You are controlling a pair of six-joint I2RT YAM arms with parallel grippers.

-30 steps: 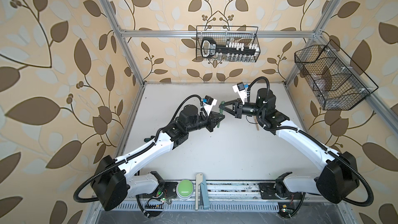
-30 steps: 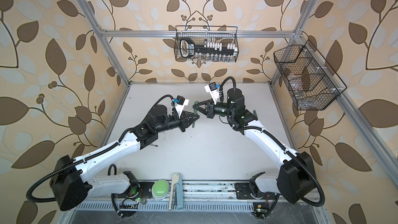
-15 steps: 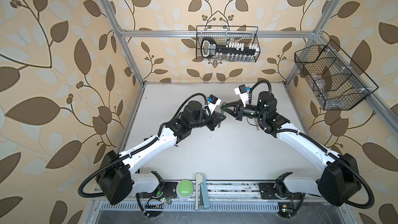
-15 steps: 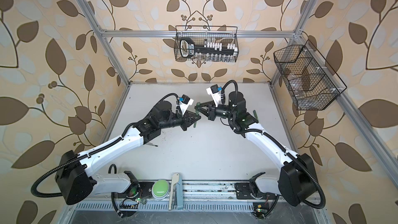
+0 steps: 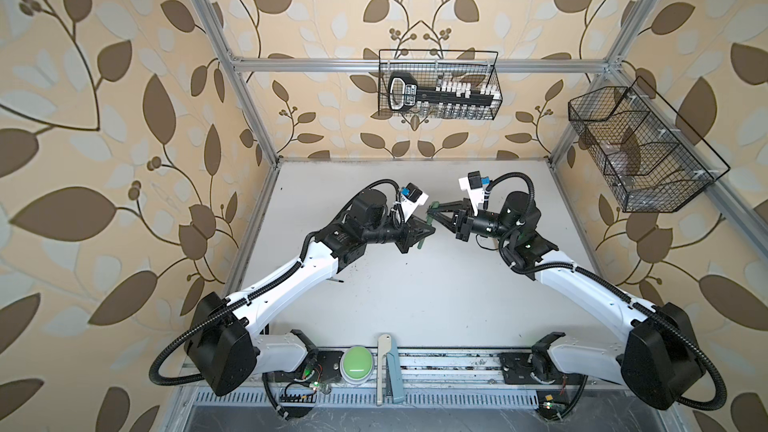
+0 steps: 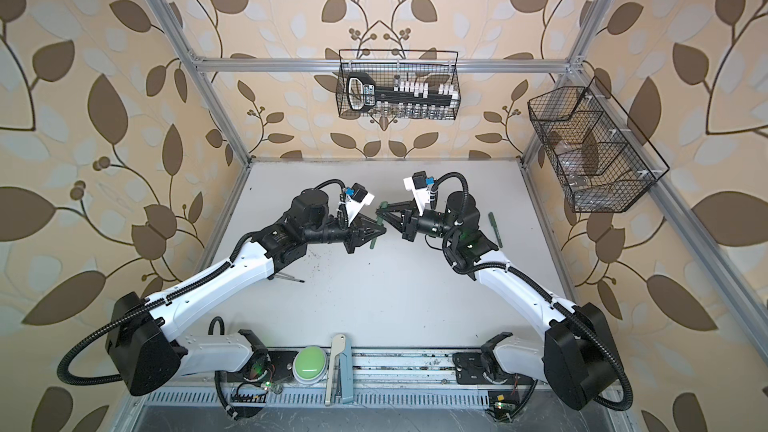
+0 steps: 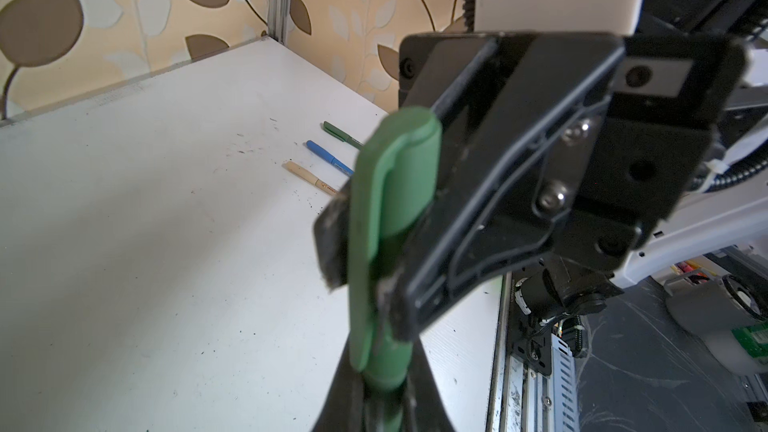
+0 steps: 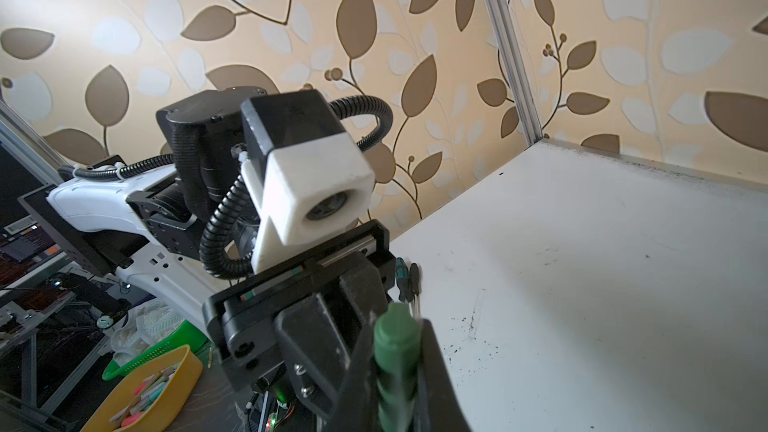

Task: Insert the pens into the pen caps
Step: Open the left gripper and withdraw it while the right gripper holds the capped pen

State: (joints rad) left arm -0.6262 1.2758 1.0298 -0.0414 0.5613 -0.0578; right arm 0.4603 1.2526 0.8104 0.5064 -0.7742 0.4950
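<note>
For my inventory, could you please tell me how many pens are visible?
4. The left tool holds a dark green plastic pen; a second green pen, a blue pen and a tan pen lie together on the white table, partly hidden.

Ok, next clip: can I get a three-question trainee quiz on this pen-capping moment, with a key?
1. True or false: the left gripper is open and empty.
2. What colour is the cap clamped in the right gripper? A blue, B tan, C green.
3. In the left wrist view, how many pens can be seen lying on the table beyond the grippers?

Key
1. False: it is shut on the pen.
2. C.
3. Three: a dark green pen, a blue pen and a tan pen.
</note>
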